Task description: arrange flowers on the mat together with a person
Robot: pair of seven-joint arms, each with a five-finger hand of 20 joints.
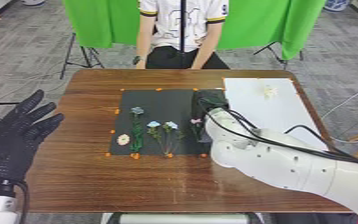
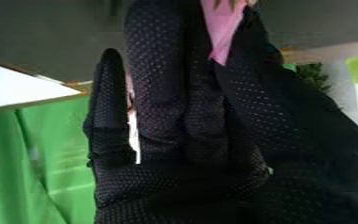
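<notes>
Right hand [image 1: 210, 101], mine, in black glove fabric with a fine dotted knit: found at 2 o'clock from the centre of the black mat [image 1: 164, 97]. Fingers long and close together, thumb nearly closed against them; a pink flower [image 2: 222, 25] is pinched between, seen in the wrist view as a smooth, tapering wedge. The head view places that pink at 3 o'clock on the mat.

Left hand [image 1: 17, 135], also mine: same dotted fabric, well apart from the mat at 9 o'clock, fingers straight and spread, holding nothing.

Flowers on the mat: one grey-blue flower [image 1: 137, 111], ruffled head at 10 o'clock, on a thick, leafy green stem running towards 7; two pale blue flowers [image 1: 162, 124] near the centre, thin wiry stems converging towards 6. At 8 o'clock lies a cream oval piece [image 1: 123, 139], rounded and darker at the middle.

Mat surface: flat, matte, orange tabs along its edges. Table [image 1: 87, 110]: brown, grained wood. White sheet [image 1: 269, 112]: smooth, rectangular, at 3 o'clock, bearing a small cream flower [image 1: 270, 91].
</notes>
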